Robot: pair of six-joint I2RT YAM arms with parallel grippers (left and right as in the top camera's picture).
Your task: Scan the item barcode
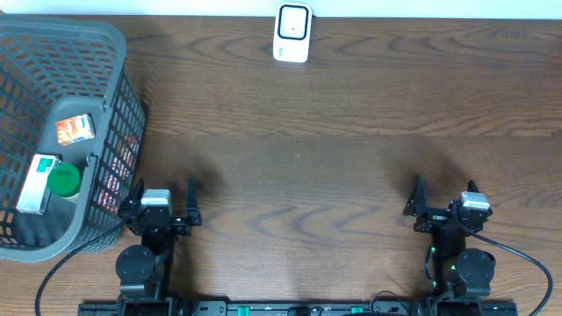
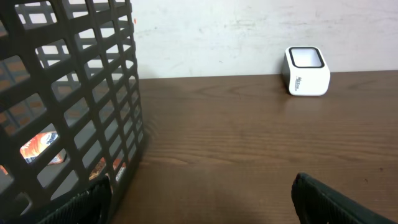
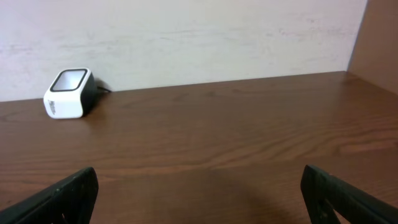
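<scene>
A white barcode scanner (image 1: 291,33) with a dark window stands at the table's far edge; it shows as the scanner (image 2: 306,71) in the left wrist view and the scanner (image 3: 68,93) in the right wrist view. Items lie in the grey basket (image 1: 105,53) at the left: an orange packet (image 1: 74,129), a white and green box (image 1: 37,183), a green lid (image 1: 64,180). My left gripper (image 1: 165,200) is open beside the basket's near right corner, empty. My right gripper (image 1: 443,198) is open at the near right, holding nothing.
The basket wall (image 2: 68,106) fills the left of the left wrist view, close to my left finger (image 2: 84,202). A pale wall runs behind the table. A brown side panel (image 3: 379,37) stands at the far right. Cables trail from both grippers.
</scene>
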